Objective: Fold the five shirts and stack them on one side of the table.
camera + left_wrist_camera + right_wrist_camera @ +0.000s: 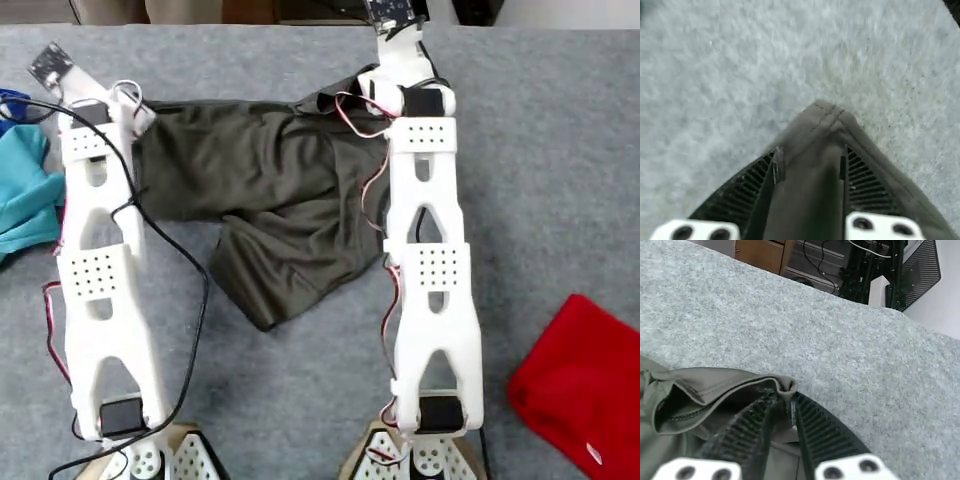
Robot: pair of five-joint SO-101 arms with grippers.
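Lying long-axis left-right, olive shirt (262, 182); left gripper (810, 161) part open around its corner & right gripper (783, 398) clamps its edge.

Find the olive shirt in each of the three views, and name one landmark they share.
High view: the olive shirt lies crumpled on the far middle of the grey felt tabletop, between the two arms.
Left wrist view: a stitched corner of it sticks out between the fingers of the left gripper.
Right wrist view: its folded hem is pinched in the right gripper.
Shared landmark: the grey felt tabletop under the shirt.
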